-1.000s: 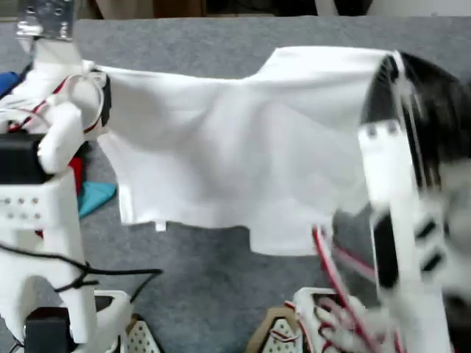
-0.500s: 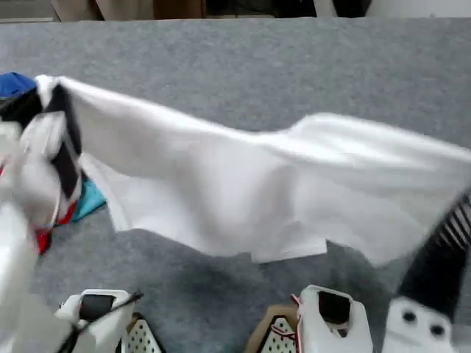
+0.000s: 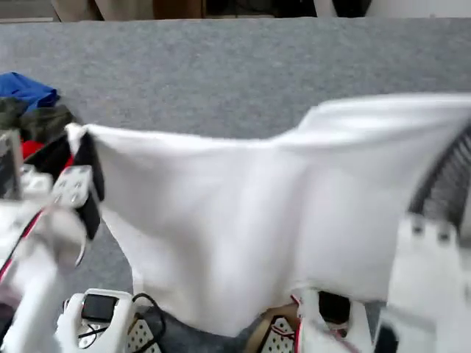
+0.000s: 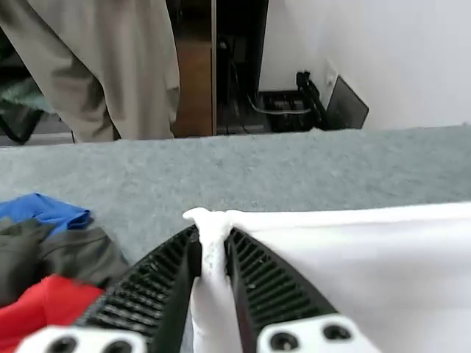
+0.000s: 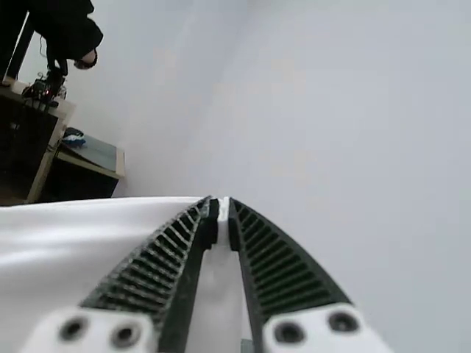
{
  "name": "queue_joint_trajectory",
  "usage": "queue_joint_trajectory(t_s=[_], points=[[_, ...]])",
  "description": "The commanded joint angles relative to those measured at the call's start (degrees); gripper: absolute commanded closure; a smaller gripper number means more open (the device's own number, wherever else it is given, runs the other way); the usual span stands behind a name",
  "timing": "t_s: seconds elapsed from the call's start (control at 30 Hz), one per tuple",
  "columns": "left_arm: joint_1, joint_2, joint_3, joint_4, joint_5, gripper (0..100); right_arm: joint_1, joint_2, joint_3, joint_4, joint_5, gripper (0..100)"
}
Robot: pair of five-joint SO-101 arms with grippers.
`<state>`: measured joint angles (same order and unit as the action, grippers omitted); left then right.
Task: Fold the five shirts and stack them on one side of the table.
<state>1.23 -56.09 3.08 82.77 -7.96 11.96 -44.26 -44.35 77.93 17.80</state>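
1. The white shirt [image 3: 243,220] hangs in the air, spread wide between the 2 arms over the near part of the grey surface [image 3: 221,66]. Its upper edge is pulled fairly taut and its body drapes down toward the near edge.
2. The left gripper [image 4: 212,239] is clamped on 1 upper corner of the white shirt, with a small nub of cloth poking out past its tips. In the high view it sits at the left end of the cloth [image 3: 79,180].
3. The right gripper [image 5: 219,209] is pinched narrow on the opposite upper edge, with white fabric caught between its ribbed jaws.
4. At the far left of the surface lies a crumpled heap [image 3: 33,118], close to the held cloth's left corner. It shows a blue shirt [image 3: 26,88], a dark shirt [image 3: 40,121] and a red shirt [image 4: 44,309], none of them folded. Whether more lie beneath cannot be told.
5. Progress looks early. No folded shirt and no neat stack appear anywhere on the surface, so 0 of the 5 seem finished.
6. The step in hand seems to be opening out the white shirt so it can be laid flat.
7. What remains, by this reading, is to lay it down, fold it and place it to 1 side. Each heaped garment then needs the same treatment.
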Motion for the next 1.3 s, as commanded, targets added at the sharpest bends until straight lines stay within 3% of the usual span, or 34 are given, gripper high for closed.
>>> queue_joint_trajectory(t_s=[0.0, 0.27, 0.4, 0.6, 0.97, 1.1, 1.27], points=[[0.2, -0.1, 14.9, -14.3, 0.3, 98, 0.5, 0.0, 9.5, -7.5, -0.6, 99.4], [-2.1, 1.2, 39.1, -57.4, 0.0, 98, -2.7, 0.0, 39.8, -28.8, -0.2, 99.4], [-5.0, 9.5, 37.5, -67.6, -0.1, 98, -2.7, 0.4, 51.3, -40.7, -0.3, 99.4], [-7.6, 28.6, 23.3, -68.0, 0.0, 98, -2.8, 5.5, 57.0, -50.6, -0.5, 99.4], [-7.2, 47.8, 11.7, -67.7, -1.1, 98, -9.9, 14.1, 64.0, -51.0, -0.2, 99.4], [-8.0, 51.7, 8.6, -61.8, -6.4, 98, -9.8, 17.8, 65.2, -51.0, -0.2, 99.4], [-11.1, 53.8, 2.6, -53.5, -7.1, 98, -9.7, 21.0, 64.9, -51.6, -0.2, 99.4]])
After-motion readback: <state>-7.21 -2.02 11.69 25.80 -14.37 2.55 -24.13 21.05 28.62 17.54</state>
